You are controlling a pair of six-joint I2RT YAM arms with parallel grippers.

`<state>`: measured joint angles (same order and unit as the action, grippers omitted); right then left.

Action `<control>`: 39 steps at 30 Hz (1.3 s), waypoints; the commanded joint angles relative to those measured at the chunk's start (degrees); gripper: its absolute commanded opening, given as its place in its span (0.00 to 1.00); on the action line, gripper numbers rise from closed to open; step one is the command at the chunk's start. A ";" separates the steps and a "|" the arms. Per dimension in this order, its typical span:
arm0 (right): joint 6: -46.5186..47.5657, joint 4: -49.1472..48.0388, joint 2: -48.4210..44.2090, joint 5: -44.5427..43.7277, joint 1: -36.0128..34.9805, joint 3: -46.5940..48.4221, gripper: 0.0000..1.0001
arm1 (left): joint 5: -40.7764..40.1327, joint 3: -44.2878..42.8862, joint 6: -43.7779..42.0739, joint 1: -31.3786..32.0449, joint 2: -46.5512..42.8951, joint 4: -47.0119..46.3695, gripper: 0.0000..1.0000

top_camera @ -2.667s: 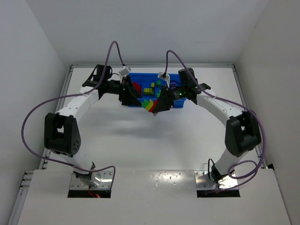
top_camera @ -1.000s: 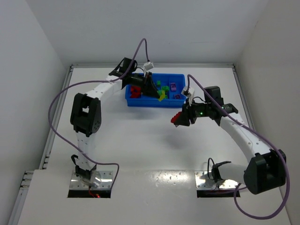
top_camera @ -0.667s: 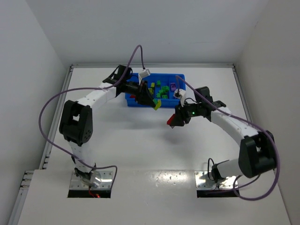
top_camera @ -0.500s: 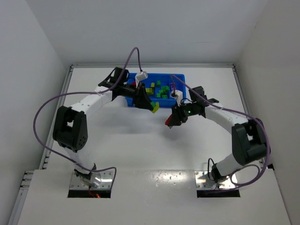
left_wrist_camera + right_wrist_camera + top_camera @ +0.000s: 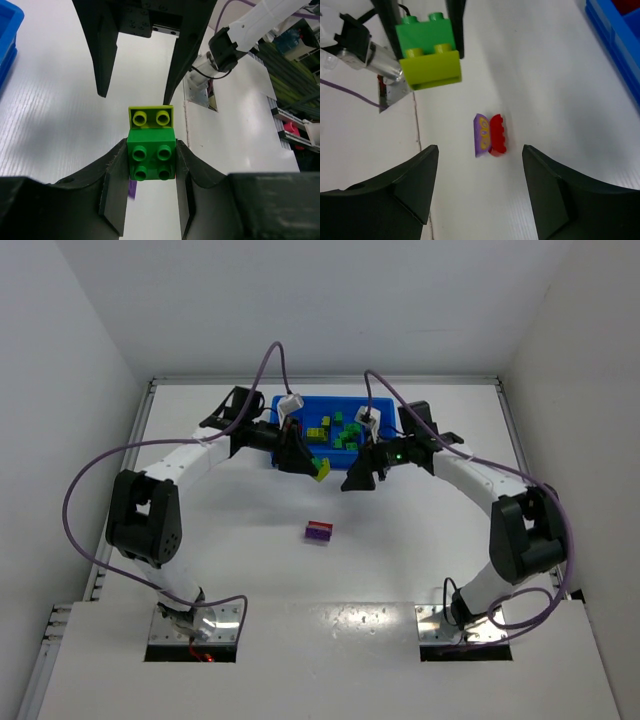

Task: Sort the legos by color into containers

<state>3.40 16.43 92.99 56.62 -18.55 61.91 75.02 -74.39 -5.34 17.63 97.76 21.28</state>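
The left gripper (image 5: pixel 150 182) is clamped on a green-and-yellow lego stack (image 5: pixel 151 150), held in the air just off the near edge of the blue tray (image 5: pixel 335 401). The right gripper (image 5: pixel 480 185) hangs beside it at that same edge, jaws apart and empty. A purple-and-red lego stack (image 5: pixel 490 135) lies on the table (image 5: pixel 200 540), well apart from the tray on its near side. Loose legos (image 5: pixel 340 430) sit inside the tray.

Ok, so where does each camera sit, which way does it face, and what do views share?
Top external: above and behind the bases, facing down on the table; left arm, right arm, the blue tray, a purple-red lego pair.
Left wrist: looks along the left gripper, shut on a green-yellow stack; the right gripper opposite.
Right wrist: looks down between its open fingers at the pair.
Shared: both wrist views show the stack.
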 commanded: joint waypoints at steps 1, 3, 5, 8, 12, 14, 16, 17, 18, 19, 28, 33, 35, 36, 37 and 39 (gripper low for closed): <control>-0.40 -4.19 -3.34 6.31 -0.35 3.12 0.69 | 3.99 -0.76 -1.42 -0.23 -1.69 -1.50 0.12; -2.95 -5.78 -4.04 6.31 -0.35 3.13 0.70 | 4.78 -1.37 -0.90 0.38 -1.69 -1.50 0.12; -3.48 -6.49 -4.05 6.83 -0.35 3.66 0.71 | 4.78 -1.99 -0.90 1.09 -1.69 -0.98 0.12; -3.49 -6.49 -4.05 7.53 -0.88 5.58 0.73 | 4.78 -2.60 -0.90 2.14 -1.16 -0.97 0.12; -4.01 -6.49 -3.52 8.24 -2.45 7.17 0.75 | 5.31 -2.60 -0.90 2.68 -1.16 -0.97 0.12; -4.01 -7.02 -2.99 8.24 -2.99 7.17 0.75 | 5.31 -3.12 -0.37 3.29 -1.16 -0.97 0.12; -4.01 -7.02 -2.38 8.24 -3.60 7.70 0.76 | 5.31 -3.13 -0.37 3.29 -1.16 -0.97 0.12; -4.01 -7.54 -2.38 8.85 -3.60 7.70 0.76 | 5.31 -3.13 -0.37 3.81 -1.16 -0.97 0.12; -4.01 -7.55 -1.85 8.86 -4.12 8.31 0.76 | 5.31 -3.13 -0.37 3.82 -1.16 -0.97 0.12; -4.01 -7.55 -1.85 9.64 -4.13 8.31 0.76 | 5.31 -3.13 -0.37 3.82 -1.16 -0.97 0.12; -1.92 -5.62 -0.71 11.49 -4.66 8.93 0.06 | 4.61 -4.18 -0.98 3.21 -1.16 -0.97 0.12; 2.74 0.69 -1.93 10.97 -3.51 7.27 0.00 | 3.55 -6.82 -2.21 2.68 -0.02 -0.97 0.12; 7.29 3.77 -3.25 9.83 -3.51 6.65 0.00 | 1.89 -9.00 -2.74 1.54 0.59 -0.97 0.12; 8.72 5.18 -3.25 9.04 -3.51 6.64 0.00 | 1.88 -9.98 -2.74 1.53 1.29 -0.97 0.12; 9.69 7.11 -4.65 9.03 -3.51 5.25 0.00 | 1.01 -10.94 -2.74 0.84 1.30 -0.97 0.12; 11.01 7.66 -5.19 8.42 -2.99 3.49 0.00 | 0.39 -13.58 -2.22 0.04 2.26 -1.50 0.12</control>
<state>7.92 20.27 90.61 64.31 -21.61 67.13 75.59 -83.59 -6.02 19.25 99.83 22.83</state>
